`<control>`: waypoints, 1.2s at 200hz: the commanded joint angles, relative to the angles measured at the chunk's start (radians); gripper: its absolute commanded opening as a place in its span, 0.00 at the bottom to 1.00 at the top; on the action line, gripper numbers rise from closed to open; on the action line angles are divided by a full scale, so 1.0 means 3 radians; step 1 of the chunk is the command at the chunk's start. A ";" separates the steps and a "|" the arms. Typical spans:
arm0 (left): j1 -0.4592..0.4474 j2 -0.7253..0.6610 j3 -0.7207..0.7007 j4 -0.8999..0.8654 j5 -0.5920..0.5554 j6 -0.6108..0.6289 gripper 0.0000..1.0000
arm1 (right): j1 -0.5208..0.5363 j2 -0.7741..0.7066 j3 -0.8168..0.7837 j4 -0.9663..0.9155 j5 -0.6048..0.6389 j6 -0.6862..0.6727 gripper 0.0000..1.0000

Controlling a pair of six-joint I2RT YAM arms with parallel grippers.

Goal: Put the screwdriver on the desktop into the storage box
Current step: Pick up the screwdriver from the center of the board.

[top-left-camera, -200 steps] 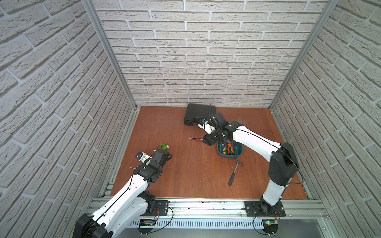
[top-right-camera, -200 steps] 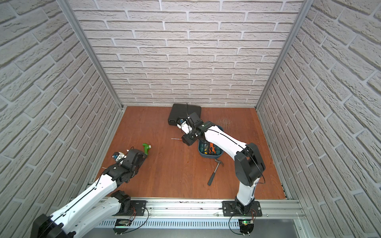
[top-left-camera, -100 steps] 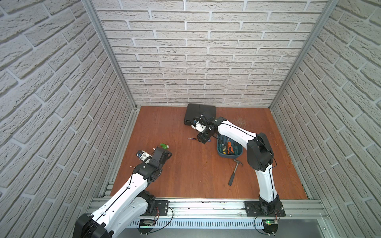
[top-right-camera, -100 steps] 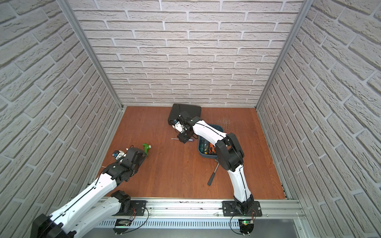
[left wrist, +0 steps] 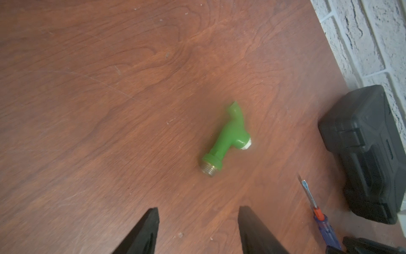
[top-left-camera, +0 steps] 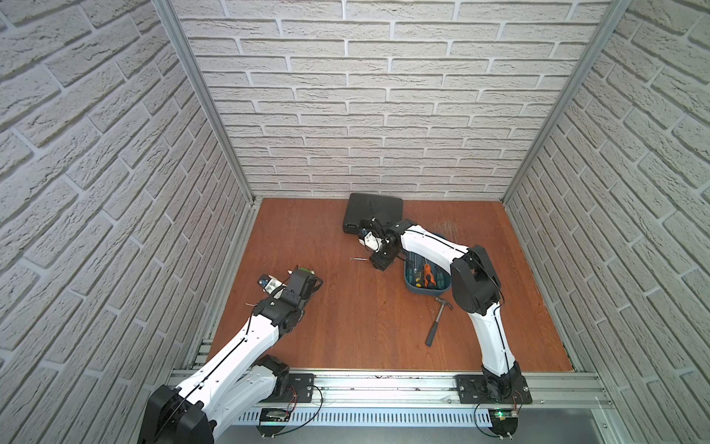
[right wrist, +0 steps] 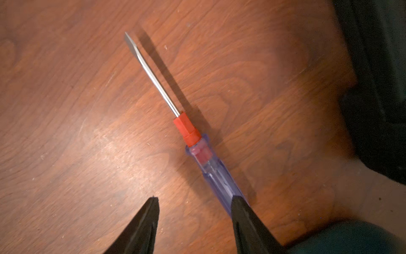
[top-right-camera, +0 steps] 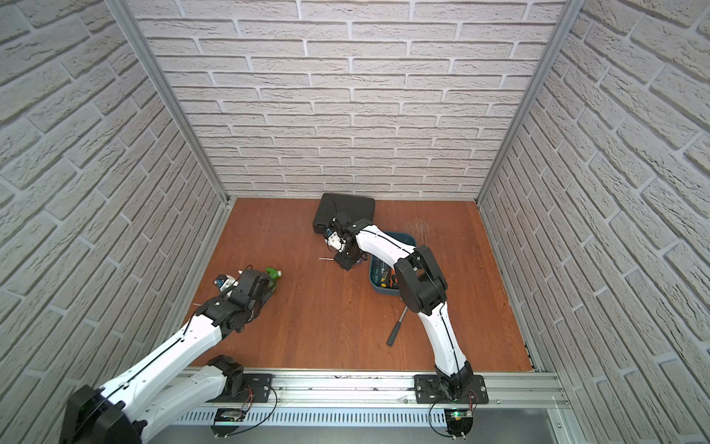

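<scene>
The right pincer [right wrist: 195, 200] stood open, low over the bench [right wrist: 77, 132], its two black fingers [right wrist: 140, 228] spread wide. The screwdriver [right wrist: 197, 149] lay flat on the wood, not lifted. It had a clear violet handle, a red collar and a thin steel shaft ending in a flat blade. One fingertip overlapped the butt end of the handle, but the wrist view did not show whether it touched it or only hung above it. The other finger stood off to the side, with bare wood between it and the handle.

In both top views only the shaft of the screwdriver [top-left-camera: 357, 259] [top-right-camera: 326, 260] showed, poking out from under the right pincer [top-left-camera: 380, 262] and pointing away from the storage box [top-left-camera: 422, 292]. The box sat on the bench just beside that pincer, with several tools [top-left-camera: 426, 275] already in it. A black case [top-left-camera: 374, 209] lay behind them by the back wall. A hammer [top-left-camera: 436, 323] lay on the bare wood on the box's near side.

Well apart, towards the robot's left, the left pincer [left wrist: 198, 209] was open as well and held nothing. A green pipe fitting [left wrist: 228, 138] lay on the bench ahead of its fingertips, clear of them.
</scene>
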State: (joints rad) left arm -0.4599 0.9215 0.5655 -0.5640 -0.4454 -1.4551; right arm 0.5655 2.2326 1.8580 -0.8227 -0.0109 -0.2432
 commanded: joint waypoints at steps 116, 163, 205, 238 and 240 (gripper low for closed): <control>0.0025 0.0213 0.0145 0.0130 0.0027 0.0192 0.62 | -0.0065 0.0322 0.0250 -0.0131 0.0099 -0.0202 0.57; 0.0027 0.0253 0.0159 0.0136 0.0037 0.0188 0.62 | -0.0070 0.0448 0.0339 -0.0198 0.0016 -0.0181 0.53; 0.0029 0.0256 0.0155 0.0131 0.0030 0.0177 0.62 | -0.0070 0.0498 0.0344 -0.0274 -0.0006 -0.0170 0.37; 0.0025 0.0260 0.0155 0.0141 0.0032 0.0182 0.63 | -0.0070 0.0459 0.0282 -0.0320 0.0036 -0.0173 0.19; 0.0025 0.0262 0.0155 0.0141 0.0032 0.0181 0.62 | -0.0070 0.0452 0.0278 -0.0321 0.0039 -0.0174 0.18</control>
State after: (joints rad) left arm -0.4591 0.9955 0.5880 -0.5442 -0.4351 -1.4090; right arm 0.5472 2.3508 1.9537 -0.8734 -0.0177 -0.2924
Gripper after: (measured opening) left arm 0.625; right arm 0.230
